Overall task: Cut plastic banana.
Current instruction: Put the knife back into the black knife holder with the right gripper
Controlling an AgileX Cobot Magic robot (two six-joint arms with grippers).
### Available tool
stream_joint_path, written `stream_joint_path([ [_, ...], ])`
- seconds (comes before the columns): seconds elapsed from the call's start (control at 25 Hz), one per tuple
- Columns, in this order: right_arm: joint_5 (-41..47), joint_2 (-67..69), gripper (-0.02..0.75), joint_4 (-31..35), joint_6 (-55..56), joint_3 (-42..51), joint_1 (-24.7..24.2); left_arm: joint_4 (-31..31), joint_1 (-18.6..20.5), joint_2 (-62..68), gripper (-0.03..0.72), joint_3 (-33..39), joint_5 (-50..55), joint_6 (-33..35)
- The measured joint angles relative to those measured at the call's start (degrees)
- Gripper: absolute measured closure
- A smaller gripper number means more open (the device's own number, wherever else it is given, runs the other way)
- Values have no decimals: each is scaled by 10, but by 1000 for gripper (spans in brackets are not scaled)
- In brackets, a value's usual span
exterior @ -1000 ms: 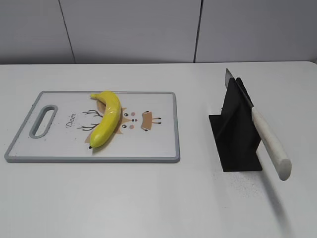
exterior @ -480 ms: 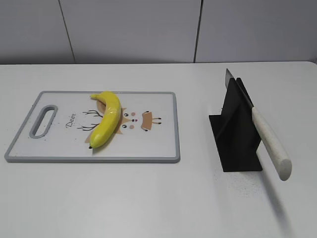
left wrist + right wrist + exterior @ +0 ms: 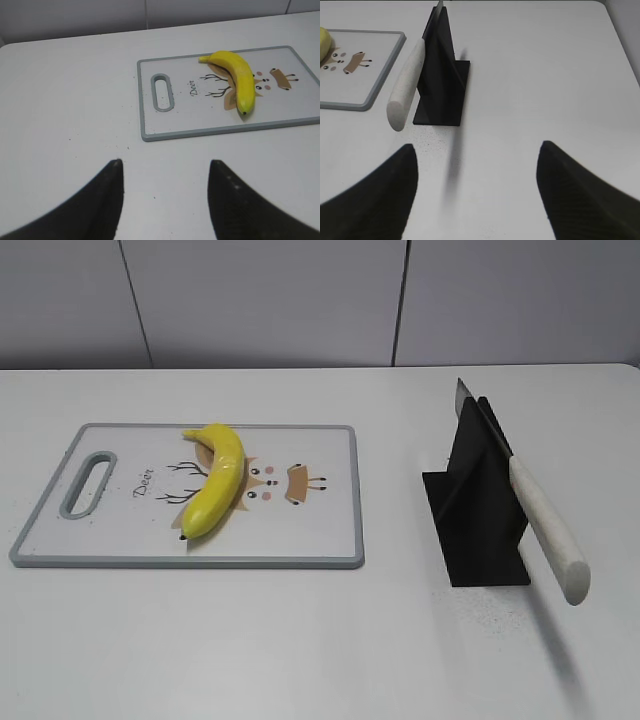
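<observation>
Your left pincer (image 3: 165,200) hangs spread over bare table (image 3: 300,640). At its 1 o'clock, the plastic banana (image 3: 214,480) lies on the cutting board (image 3: 320,530), dark tip toward the near edge. Right of that, a white-handled knife (image 3: 545,530) slants in a black stand (image 3: 478,530). Your right pincer (image 3: 476,192) gapes wide, the stand at 11 o'clock.

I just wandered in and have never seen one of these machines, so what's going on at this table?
Nothing is being handled yet. A plastic banana lies uncut on a cutting board with a deer drawing. To the right, a knife with a white handle rests slanted in a black stand. The left tool hangs open above the bare table near the board, and the right tool hangs open near the knife. Neither touches anything.
</observation>
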Motion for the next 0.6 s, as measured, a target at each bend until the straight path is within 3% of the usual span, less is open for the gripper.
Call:
stream_joint_path([
  [0.6,0,0,160,1,0,0,0,0,0,0,167,0,0,0],
])
